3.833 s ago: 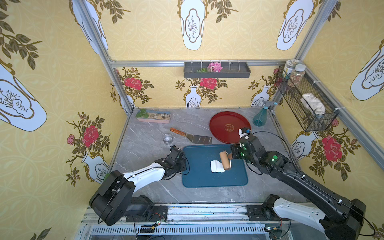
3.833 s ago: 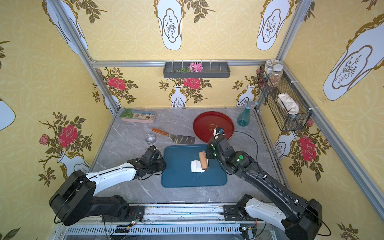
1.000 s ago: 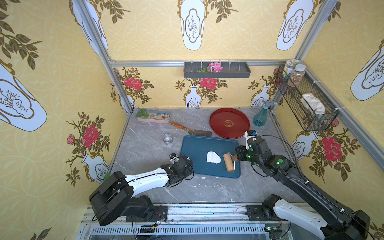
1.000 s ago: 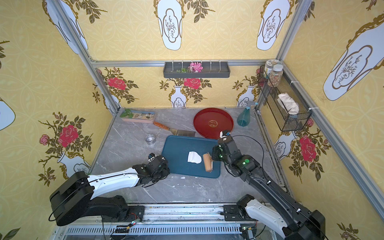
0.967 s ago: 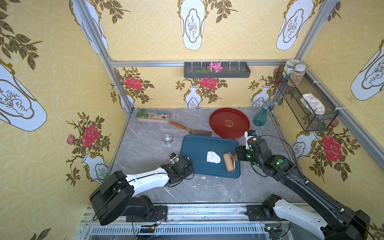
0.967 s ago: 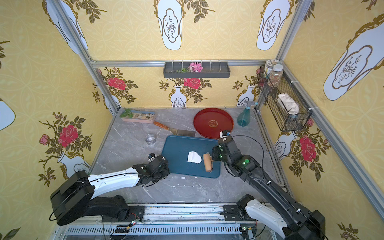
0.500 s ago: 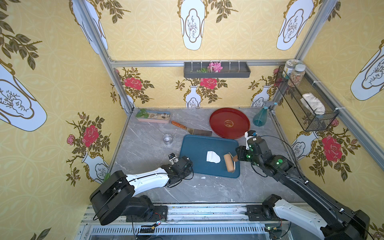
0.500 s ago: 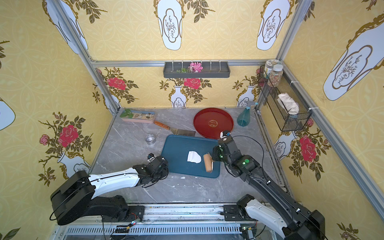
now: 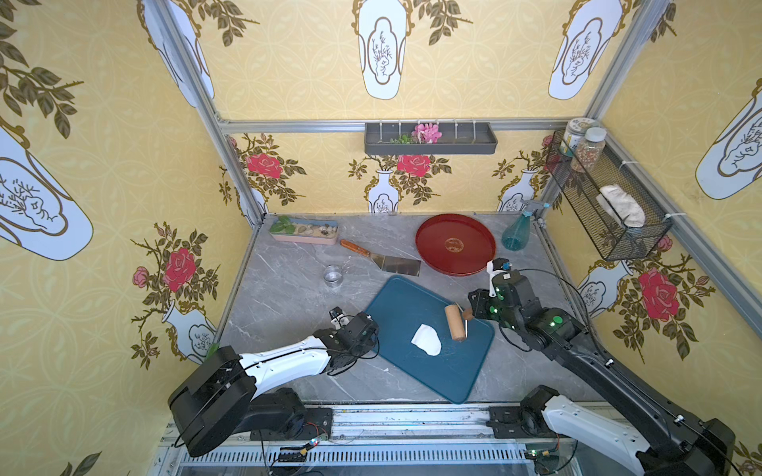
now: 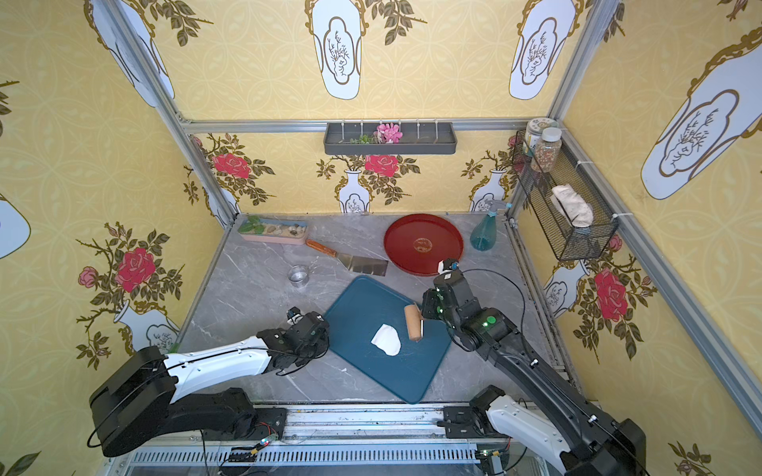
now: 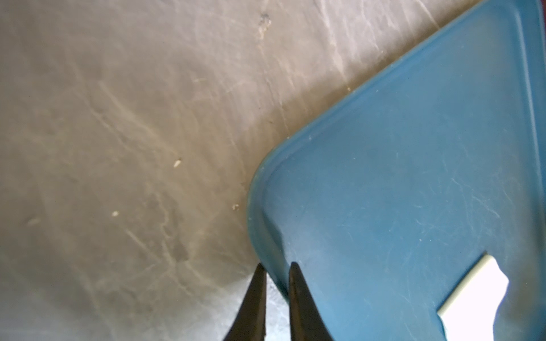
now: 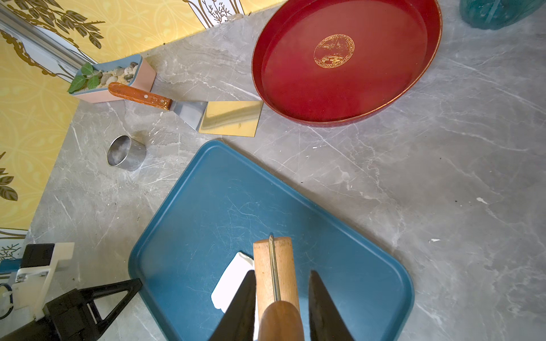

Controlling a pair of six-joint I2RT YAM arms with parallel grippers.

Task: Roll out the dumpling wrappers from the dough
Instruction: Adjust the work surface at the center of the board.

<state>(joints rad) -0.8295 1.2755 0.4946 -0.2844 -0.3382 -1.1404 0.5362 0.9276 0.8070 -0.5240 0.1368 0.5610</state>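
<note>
Flat white dough piece (image 9: 426,339) lies at the middle of the blue cutting board (image 9: 396,305), wooden roller (image 9: 455,322) just beside it. The right gripper (image 12: 282,273), arm bent and tilted down, pinches the roller's handle. The left gripper (image 11: 276,265), arm stretched low, nips the board's left corner rim.

**White dough (image 10: 386,339) on a blue board (image 10: 363,305)**

A flat piece of white dough lies on the crooked blue board. The right gripper (image 10: 424,310) holds a wooden roller (image 10: 412,322) just beside the dough. The left gripper (image 10: 323,327) is at the board's left corner.
</note>
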